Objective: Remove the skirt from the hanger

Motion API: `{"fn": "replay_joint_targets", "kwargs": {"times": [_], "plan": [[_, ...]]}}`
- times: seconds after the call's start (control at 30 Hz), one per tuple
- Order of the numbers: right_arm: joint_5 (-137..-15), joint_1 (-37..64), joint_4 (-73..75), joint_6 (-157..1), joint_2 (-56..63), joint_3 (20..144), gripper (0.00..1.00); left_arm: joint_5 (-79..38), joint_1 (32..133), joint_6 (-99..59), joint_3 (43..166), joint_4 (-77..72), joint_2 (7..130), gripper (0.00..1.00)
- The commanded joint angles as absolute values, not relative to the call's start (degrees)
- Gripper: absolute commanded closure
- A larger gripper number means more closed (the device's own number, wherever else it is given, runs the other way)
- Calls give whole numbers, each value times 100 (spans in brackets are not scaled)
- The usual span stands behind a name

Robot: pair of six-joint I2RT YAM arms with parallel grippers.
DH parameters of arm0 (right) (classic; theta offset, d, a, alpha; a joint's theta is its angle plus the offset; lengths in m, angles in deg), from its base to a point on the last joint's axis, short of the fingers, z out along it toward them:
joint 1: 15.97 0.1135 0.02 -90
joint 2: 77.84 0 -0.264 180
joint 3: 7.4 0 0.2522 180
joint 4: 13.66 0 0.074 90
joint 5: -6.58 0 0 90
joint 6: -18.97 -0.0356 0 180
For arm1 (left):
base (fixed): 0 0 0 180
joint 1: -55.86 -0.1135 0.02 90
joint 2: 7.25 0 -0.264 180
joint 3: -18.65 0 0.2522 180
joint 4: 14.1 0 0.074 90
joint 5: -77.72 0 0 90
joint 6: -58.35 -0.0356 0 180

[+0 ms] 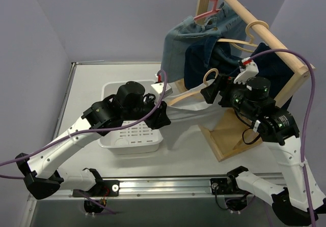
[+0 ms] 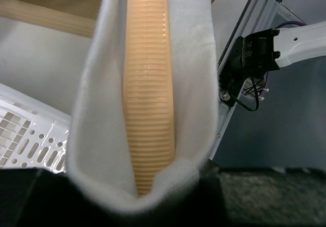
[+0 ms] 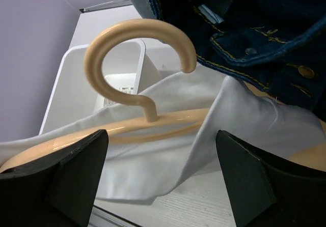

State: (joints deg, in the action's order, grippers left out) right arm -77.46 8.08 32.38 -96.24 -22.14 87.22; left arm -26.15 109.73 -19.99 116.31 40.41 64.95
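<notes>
The white skirt (image 1: pixel 187 113) is stretched over a tan plastic hanger (image 1: pixel 210 76) held low between the arms, in front of the rack. My left gripper (image 1: pixel 162 116) is shut on the skirt's edge at the hanger's left end. In the left wrist view the white cloth (image 2: pixel 91 110) wraps the ribbed hanger arm (image 2: pixel 150 84) and runs into my gripper (image 2: pixel 147 199). My right gripper (image 1: pixel 210 92) is open just below the hook. In the right wrist view my gripper (image 3: pixel 161 134) has its jaws wide apart on either side of the hanger (image 3: pixel 137 31) and the draped skirt (image 3: pixel 153 171), touching neither.
A white slotted basket (image 1: pixel 109 141) sits under my left arm. The wooden rack (image 1: pixel 265 31) stands at the back right on a flat base (image 1: pixel 229 135). It carries a light denim garment (image 1: pixel 181 41) on a pink hanger (image 1: pixel 211 10) and a dark denim one (image 1: pixel 201 59).
</notes>
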Motion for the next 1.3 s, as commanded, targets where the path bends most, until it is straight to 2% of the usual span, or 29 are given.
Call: {"fn": "replay_joint_targets", "kwargs": {"times": [0.0,0.33,0.6,0.67,0.7,0.73,0.8,0.87,0.9,1.0,1.07,1.1,1.13,1.2,1.27], "plan": [[-7806,820,2657,-9547,-2151,8529,19,-2688,11000,-2084,11705,3631,6227,98],[-7701,820,2577,-9643,-2036,8827,29,-2670,11000,-2102,11582,3535,6341,98],[-7437,829,1910,-9792,-1720,8380,38,-2872,11000,-1997,11556,3402,6280,98],[-7480,837,1743,-9845,-1702,8125,44,-2924,11000,-1970,11538,3350,6279,98],[-7489,829,1629,-9872,-1685,8063,54,-2960,11000,-1953,11547,3341,6271,98],[-7411,837,1576,-9898,-1658,7941,59,-2951,11000,-1944,11564,3341,6271,98],[-7323,846,1400,-9985,-1667,7800,64,-2995,11000,-1926,11582,3271,6279,98],[-7375,908,1338,-10021,-1702,7623,65,-3048,11000,-1926,11660,3244,6323,98],[-7419,925,1329,-10021,-1720,7588,74,-3065,11000,-1926,11704,3244,6384,98],[-7542,943,1382,-9925,-1737,7535,78,-3197,11000,-1900,11793,3148,6481,98],[-7647,934,1460,-9829,-1729,7553,90,-3276,11000,-1873,11810,3112,6508,98],[-7691,943,1487,-9784,-1720,7553,90,-3285,11000,-1865,11828,3095,6534,98],[-7718,943,1505,-9732,-1737,7544,84,-3294,11000,-1856,11828,3060,6526,98],[-7927,960,1636,-9652,-1763,7509,65,-3303,11000,-1821,11802,2990,6508,98],[-8008,961,1680,-9617,-1851,7430,61,-3303,11000,-1777,11784,2928,6482,98]]}}
